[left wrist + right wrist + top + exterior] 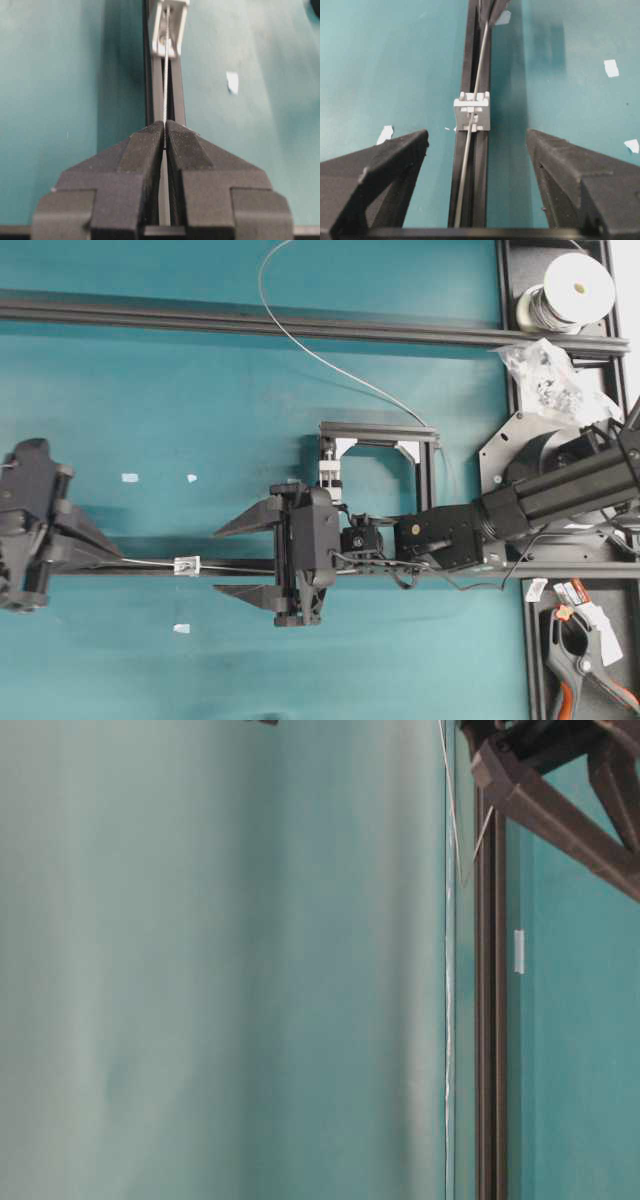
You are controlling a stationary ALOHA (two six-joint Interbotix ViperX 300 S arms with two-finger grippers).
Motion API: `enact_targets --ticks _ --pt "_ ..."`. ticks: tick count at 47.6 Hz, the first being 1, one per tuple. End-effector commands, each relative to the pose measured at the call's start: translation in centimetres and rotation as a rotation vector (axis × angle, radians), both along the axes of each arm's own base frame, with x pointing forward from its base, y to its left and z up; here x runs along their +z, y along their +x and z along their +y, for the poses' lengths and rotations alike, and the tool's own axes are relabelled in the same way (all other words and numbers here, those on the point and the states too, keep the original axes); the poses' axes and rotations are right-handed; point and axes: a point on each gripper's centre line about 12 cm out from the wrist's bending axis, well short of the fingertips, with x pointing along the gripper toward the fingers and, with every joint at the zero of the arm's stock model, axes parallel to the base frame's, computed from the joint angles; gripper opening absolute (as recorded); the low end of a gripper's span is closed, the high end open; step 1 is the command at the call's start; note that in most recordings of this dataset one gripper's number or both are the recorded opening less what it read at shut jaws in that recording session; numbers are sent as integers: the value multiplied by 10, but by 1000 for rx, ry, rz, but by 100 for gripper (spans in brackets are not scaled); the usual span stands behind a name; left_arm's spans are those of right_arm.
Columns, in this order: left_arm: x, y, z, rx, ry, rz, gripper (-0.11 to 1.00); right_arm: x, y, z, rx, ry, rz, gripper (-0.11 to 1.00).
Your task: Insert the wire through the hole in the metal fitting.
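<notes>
Along the black rail (240, 566), the wire (470, 130) runs lengthwise through the metal fitting (187, 565), clenched by the left gripper (165, 131) and lying centred between the released right gripper (477, 150) jaws.

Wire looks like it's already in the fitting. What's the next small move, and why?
Probably close the right gripper on the wire. It runs through the fitting and out between the wide-open jaws, while the left gripper pinches the other side. I can't confirm the hole itself.

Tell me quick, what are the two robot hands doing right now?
Left gripper: shut, pinching the wire.
Right gripper: wide open, holding nothing; the wire runs between its fingers.
</notes>
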Motion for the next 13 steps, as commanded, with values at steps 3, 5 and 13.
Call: enact_targets --ticks 3,5,13 --pt "18 -18 -1 -20 -10 -34 -10 13 1 2 4 9 -38 89" --pt "21 -23 -1 -25 -12 -41 -10 13 1 2 4 9 -38 89" --pt "26 -44 3 -37 -12 -43 -10 12 0 1 4 7 -34 89"
